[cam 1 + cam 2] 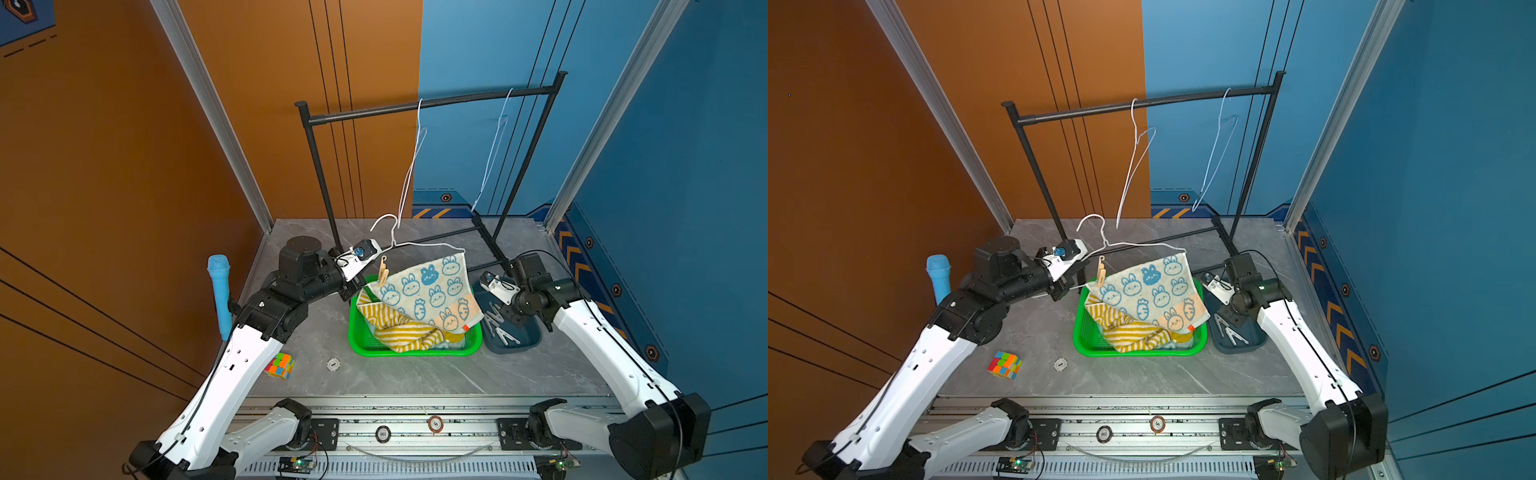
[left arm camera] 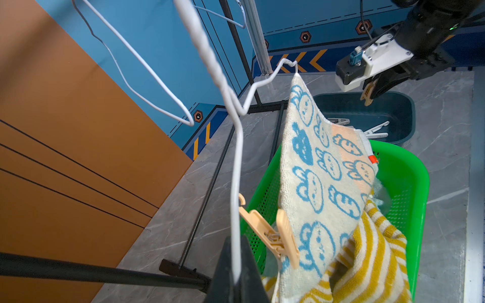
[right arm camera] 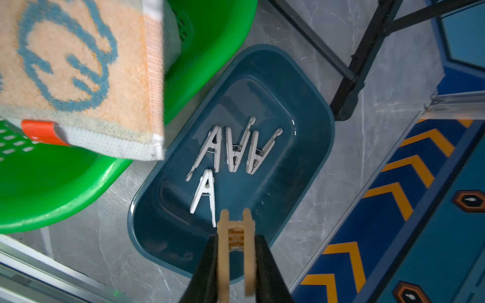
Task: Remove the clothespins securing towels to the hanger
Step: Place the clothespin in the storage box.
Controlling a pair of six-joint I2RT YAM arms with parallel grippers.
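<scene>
- Holding the white wire hanger (image 2: 237, 183) with my left gripper (image 2: 236, 251): both black fingers are clamped tight on the wire of one shoulder. The hook is up in the air in front of the black rack (image 1: 320, 166).
- From that hanger the bunny towel (image 1: 428, 291) hangs slanted over the green basket (image 1: 359, 332). Its lowest corner lies across the basket's rim on the tray side.
- One tan pinned clothespin (image 1: 383, 272) bites the towel's upper corner just beside my left gripper. The towel's other top corner sits at the hanger's far bend.
- My right gripper (image 3: 236, 236) is closed on the held clothespin (image 3: 223, 262), squeezing its two legs. It hovers over the near end of the dark blue tray (image 3: 301, 105), well apart from the towel.
- Four pale clothespins (image 3: 231, 149) lie flat in the tray, three side by side and one just beside them, closer to my gripper.
- The striped towel (image 1: 399, 332) is crumpled in the basket under the bunny towel. A scrap of the pale blue-green towel (image 2: 383, 195) shows beside it.
- Two more wire hangers (image 1: 411, 166) hang from the rack's top rail.
- A colour cube (image 1: 279, 365) and a blue microphone (image 1: 220, 291) sit on my left side of the table.
</scene>
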